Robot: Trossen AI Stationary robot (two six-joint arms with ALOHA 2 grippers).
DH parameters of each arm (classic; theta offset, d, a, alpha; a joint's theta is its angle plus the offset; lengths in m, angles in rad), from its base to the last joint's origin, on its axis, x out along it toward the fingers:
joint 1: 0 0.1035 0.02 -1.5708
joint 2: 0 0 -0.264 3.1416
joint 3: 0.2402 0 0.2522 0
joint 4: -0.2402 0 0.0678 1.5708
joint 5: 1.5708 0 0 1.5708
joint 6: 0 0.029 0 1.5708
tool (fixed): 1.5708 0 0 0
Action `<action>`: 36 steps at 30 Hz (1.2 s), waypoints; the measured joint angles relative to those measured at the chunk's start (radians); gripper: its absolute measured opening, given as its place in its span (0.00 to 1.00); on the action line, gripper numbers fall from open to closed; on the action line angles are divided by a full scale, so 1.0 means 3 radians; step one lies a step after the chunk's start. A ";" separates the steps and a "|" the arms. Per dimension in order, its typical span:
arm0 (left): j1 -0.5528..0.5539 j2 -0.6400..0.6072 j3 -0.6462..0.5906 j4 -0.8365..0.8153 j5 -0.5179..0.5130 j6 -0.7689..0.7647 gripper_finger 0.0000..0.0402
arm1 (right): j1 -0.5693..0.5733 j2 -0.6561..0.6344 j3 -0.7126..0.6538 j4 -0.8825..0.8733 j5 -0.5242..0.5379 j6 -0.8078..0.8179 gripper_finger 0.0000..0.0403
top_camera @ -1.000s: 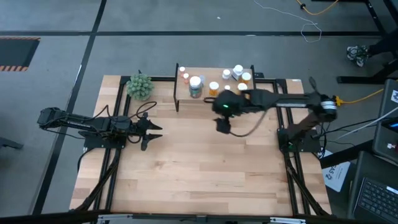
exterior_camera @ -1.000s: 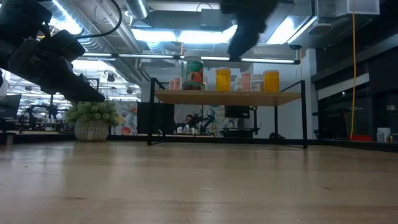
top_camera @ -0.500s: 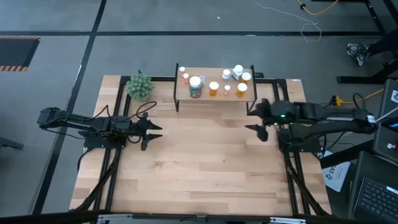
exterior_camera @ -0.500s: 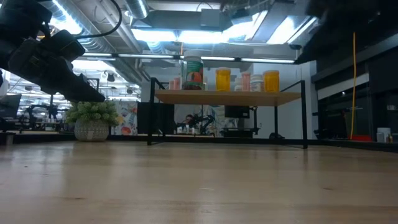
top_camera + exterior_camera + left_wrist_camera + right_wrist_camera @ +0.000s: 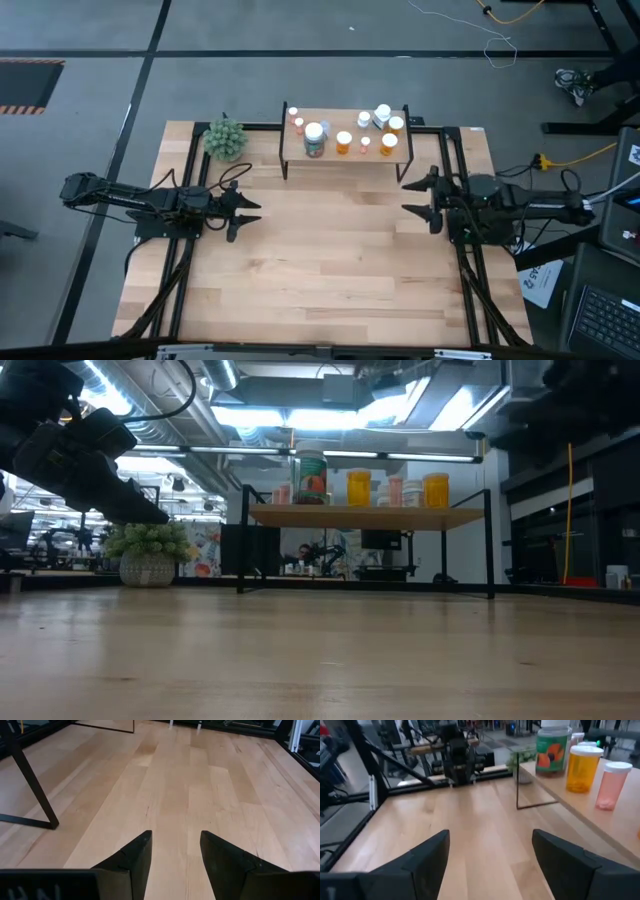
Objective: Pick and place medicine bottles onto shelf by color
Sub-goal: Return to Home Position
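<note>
High: bottles (image 5: 344,140) all on shelf (image 5: 335,117), top centre. L gripper (image 5: 246,215) mid-left, fingers apart. R gripper (image 5: 408,197) mid-right, fingers apart. Low: shelf upper centre, bottles in a row on top. Wrists: both over bare table (image 5: 200,795).

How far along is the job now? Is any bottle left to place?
Done: the medicine bottles stand on the shelf; none shows on the table. In hand: nothing; the left gripper and right gripper are open and empty, at opposite sides. Left: apparently nothing more to place.
</note>
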 joint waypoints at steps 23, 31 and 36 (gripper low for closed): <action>0.0000 0.0000 0.0000 -0.0011 0.0000 0.0000 0.41 | 0.0048 -0.0803 -0.0924 0.0802 -0.0002 -0.0014 0.71; 0.0000 0.0000 0.0000 -0.0011 0.0000 0.0000 0.41 | 0.0048 -0.0801 -0.0923 0.0767 -0.0121 -0.0013 0.71; 0.0000 0.0000 0.0000 -0.0010 0.0000 0.0000 0.41 | 0.0048 -0.0801 -0.0923 0.0765 -0.0120 -0.0013 0.71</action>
